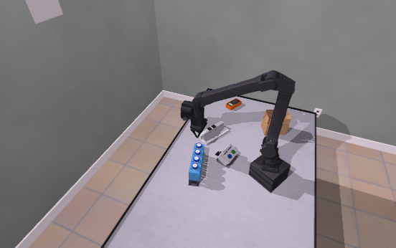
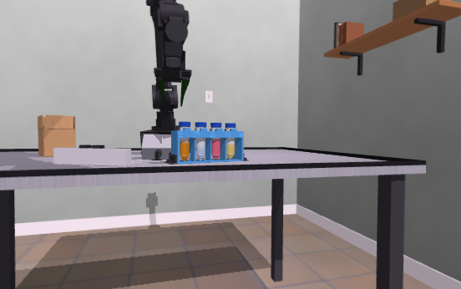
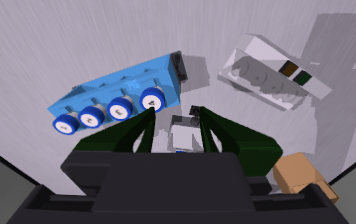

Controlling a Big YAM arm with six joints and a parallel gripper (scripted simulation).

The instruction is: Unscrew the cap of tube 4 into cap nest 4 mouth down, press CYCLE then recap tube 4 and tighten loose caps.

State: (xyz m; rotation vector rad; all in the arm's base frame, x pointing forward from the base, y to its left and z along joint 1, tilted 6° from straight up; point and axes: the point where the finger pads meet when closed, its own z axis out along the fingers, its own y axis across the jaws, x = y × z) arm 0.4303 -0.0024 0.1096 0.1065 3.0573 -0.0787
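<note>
The blue decapping station (image 1: 194, 175) (image 2: 207, 134) (image 3: 120, 87) holds four tubes, each with a blue-rimmed white cap on. The cap of tube 4 (image 1: 199, 145) (image 2: 184, 124) (image 3: 152, 100) sits at the end nearest the cap tray. Whether any cap is loose cannot be told. The cap tray (image 1: 214, 133) (image 2: 92, 156) (image 3: 260, 47) shows empty nests; its amber lamp (image 3: 288, 68) and green lamp (image 3: 302, 78) look dark. My gripper (image 1: 196, 136) (image 2: 172, 104) (image 3: 177, 111) is part open and empty, above the station and beside tube 4's cap in the wrist view.
The key housing (image 1: 224, 155) (image 2: 156, 144) (image 3: 186, 137), with its blue key (image 1: 229, 156) and green key (image 1: 233, 152), stands between station and arm base. A cardboard box (image 1: 269, 122) (image 2: 58, 142) (image 3: 300, 172) and an orange meter (image 1: 233, 104) stand farther off.
</note>
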